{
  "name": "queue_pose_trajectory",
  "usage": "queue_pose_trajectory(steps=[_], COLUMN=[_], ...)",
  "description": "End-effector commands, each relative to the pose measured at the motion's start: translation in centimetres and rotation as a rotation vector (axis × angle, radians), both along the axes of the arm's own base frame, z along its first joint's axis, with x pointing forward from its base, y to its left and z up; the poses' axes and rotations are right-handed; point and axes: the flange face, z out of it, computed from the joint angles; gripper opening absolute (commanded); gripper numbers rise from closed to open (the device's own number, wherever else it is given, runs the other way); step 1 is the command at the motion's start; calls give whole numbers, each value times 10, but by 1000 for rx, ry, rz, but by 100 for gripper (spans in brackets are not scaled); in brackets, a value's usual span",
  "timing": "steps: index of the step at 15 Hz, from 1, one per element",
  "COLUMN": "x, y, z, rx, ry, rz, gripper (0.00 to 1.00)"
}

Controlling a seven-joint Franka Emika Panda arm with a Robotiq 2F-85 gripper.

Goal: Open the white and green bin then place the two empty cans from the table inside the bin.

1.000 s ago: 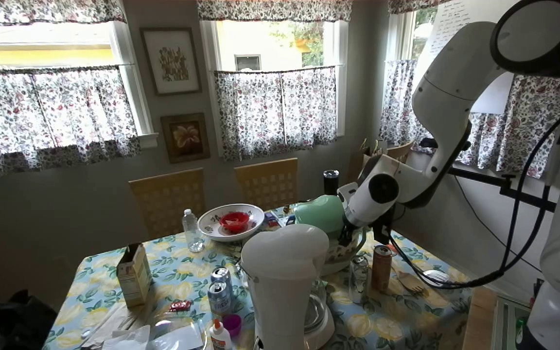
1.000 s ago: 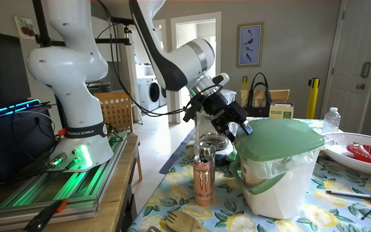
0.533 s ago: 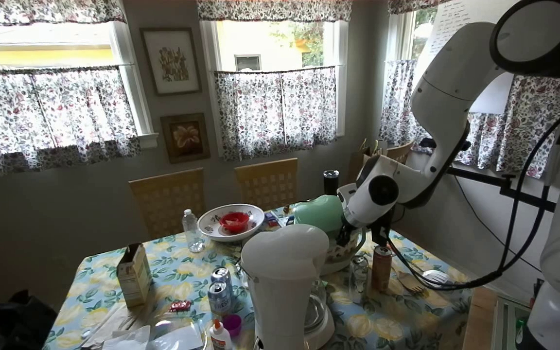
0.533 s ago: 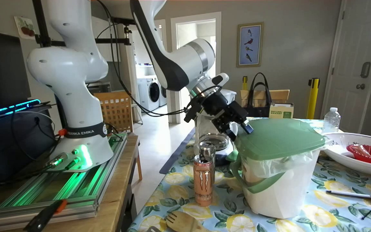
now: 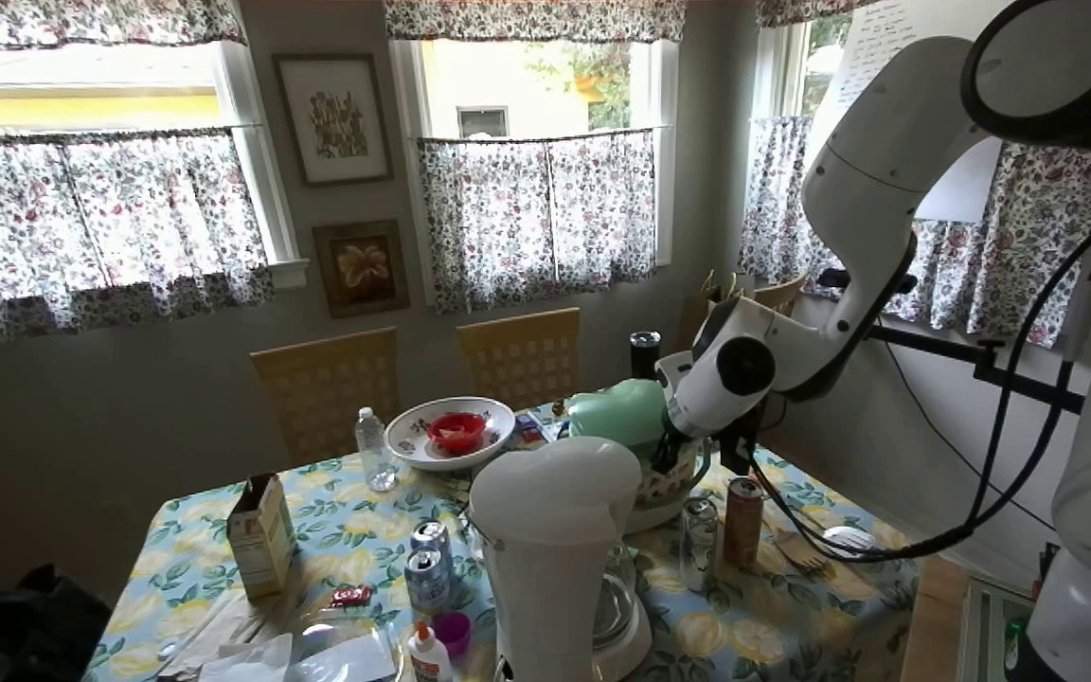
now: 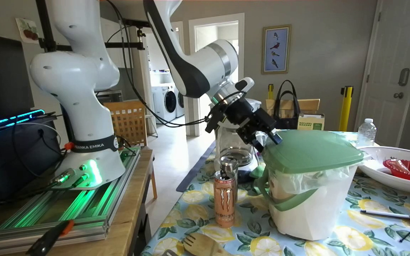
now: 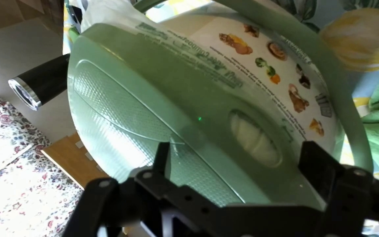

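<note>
Near the start, by my read. Bin [image 6: 308,217] stands on the table [image 5: 347,507], green lid [image 6: 311,151] on, liner [image 6: 297,183] poking out under its rim. Can't tell if the lid is latched or just resting.

My gripper [image 7: 236,156] is at the lid's edge, jaws spread wide apart, nothing clamped. In the wrist view one finger [image 7: 162,159] shows against the lid's top, the other out past the oval [image 7: 255,140] in its side. Contact: can't tell.

Orange can [image 6: 224,204] and silver can [image 5: 699,545] are upright on the table, just beside each other, near the bin. I'm taking those as my two. Another pair of cans [image 5: 426,583] sits across the coffee maker [image 5: 545,559], so that's a judgement call. Can't see whether any are empty.

Done: arm at the lid, nothing more that I can see. Left: get the lid up and clear of the mouth, then orange in, silver in.

Step in hand looks like prying or lifting the lid by the edge near the oval. Risks, my guess: pushing sideways slides or tips the bin; liner drags up with the lid; reaching for either can knocks its neighbour. I'd want an upward pull, then check the mouth is clear before going for cans.
</note>
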Motion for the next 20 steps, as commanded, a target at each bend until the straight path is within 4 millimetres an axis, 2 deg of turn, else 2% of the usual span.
queue_pose_trajectory(steps=[1,12,20], x=[-1,-7,-5], y=[0,2,-1], z=[15,35,66], rx=[-3,-15,-3], ry=[-22,-42,-82], rz=[-9,-1,-11], gripper=[100,100,100])
